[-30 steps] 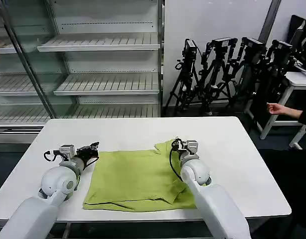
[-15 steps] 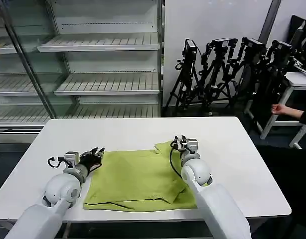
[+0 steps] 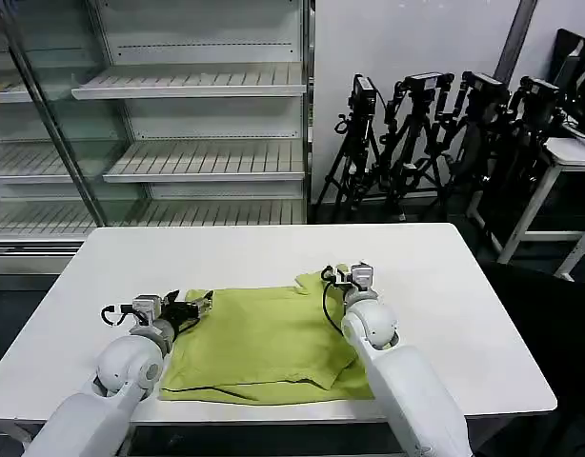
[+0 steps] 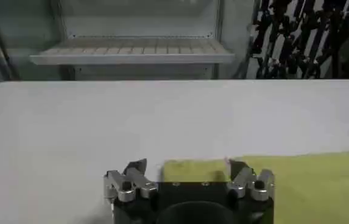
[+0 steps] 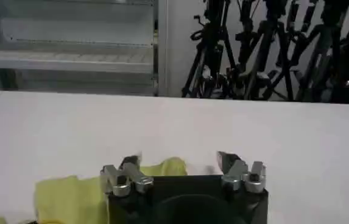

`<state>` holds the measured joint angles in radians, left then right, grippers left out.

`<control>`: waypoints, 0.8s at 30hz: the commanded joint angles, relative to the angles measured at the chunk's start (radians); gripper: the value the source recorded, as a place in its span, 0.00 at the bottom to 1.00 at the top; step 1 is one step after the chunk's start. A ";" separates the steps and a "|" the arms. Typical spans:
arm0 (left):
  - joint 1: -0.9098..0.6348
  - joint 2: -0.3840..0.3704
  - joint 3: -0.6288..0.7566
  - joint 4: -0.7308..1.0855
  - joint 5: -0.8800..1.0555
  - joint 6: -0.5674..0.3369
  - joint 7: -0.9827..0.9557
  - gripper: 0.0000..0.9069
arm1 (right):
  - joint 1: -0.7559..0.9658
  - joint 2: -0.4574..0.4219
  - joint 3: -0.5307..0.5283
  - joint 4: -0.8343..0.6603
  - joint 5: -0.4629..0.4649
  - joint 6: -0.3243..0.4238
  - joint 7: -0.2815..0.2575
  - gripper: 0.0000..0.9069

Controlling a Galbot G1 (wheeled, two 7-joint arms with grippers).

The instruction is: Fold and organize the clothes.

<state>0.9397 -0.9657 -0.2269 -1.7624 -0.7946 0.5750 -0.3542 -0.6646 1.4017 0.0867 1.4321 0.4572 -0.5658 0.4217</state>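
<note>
In the head view, the lime T-shirt [image 3: 269,343] lies flat toward the tabletop's [image 3: 273,252] near edge. The left gripper [image 3: 195,305] sits at the shirt's far-left corner, the right gripper [image 3: 338,278] at its far-right corner.

The left wrist view shows the left gripper [image 4: 187,171] with jaws apart, the shirt's [image 4: 296,182] corner lying between them on the white tabletop [image 4: 131,115].

In the right wrist view, the right gripper [image 5: 178,163] likewise stands spread, with a raised yellow-green bit of the shirt [image 5: 77,195] just inside one finger.
</note>
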 commanded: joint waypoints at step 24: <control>-0.014 -0.010 0.003 0.041 -0.037 -0.009 -0.001 0.06 | -0.019 0.021 0.024 -0.017 0.156 -0.011 0.012 0.00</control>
<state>0.9243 -0.9786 -0.2178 -1.7179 -0.8218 0.5678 -0.3555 -0.6797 1.4208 0.1131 1.4139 0.5904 -0.5691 0.4382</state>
